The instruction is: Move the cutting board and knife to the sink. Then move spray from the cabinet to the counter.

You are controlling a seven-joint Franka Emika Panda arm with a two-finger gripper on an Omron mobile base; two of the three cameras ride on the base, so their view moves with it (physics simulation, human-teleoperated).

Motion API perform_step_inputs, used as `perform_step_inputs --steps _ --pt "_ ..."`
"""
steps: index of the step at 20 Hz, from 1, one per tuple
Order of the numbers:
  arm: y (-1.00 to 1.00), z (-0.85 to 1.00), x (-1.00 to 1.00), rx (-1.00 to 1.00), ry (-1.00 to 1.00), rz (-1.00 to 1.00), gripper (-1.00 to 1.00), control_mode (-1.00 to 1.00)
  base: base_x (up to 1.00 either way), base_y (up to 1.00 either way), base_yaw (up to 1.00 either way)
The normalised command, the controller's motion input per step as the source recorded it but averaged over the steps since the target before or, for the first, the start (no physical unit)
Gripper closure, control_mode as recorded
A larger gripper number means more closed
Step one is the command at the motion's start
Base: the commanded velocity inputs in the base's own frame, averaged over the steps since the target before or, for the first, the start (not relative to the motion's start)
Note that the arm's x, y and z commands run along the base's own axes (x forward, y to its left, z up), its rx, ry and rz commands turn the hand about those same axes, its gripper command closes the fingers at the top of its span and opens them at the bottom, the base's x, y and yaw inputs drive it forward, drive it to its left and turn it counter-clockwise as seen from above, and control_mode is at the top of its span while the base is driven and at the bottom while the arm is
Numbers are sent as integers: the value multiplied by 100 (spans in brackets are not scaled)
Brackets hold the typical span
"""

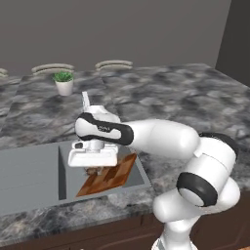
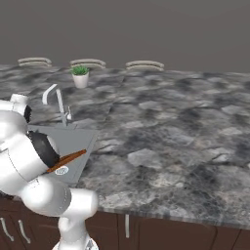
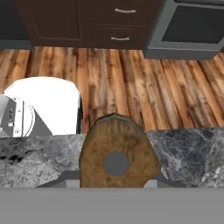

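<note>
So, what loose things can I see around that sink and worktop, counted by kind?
cutting board: 1, leaning in the sink
knife: 1, held over the sink
potted plant: 1, on the counter
Total: 3

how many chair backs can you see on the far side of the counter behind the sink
3 curved chair backs along the counter's far edge: one left of the potted plant at, one just behind it at, one further right at. More may lie outside the frame.
</note>
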Motion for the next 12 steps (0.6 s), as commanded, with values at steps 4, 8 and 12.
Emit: perform_step_inputs --steps 4,8,12 --pt "24 -42 96 -2 -16 0 100 -100 0 0 0" --pt "24 -38 92 -3 -17 0 100 -100 0 0 0" --pt "7 -10 4 -1 -1 0 100 -100 0 0 0"
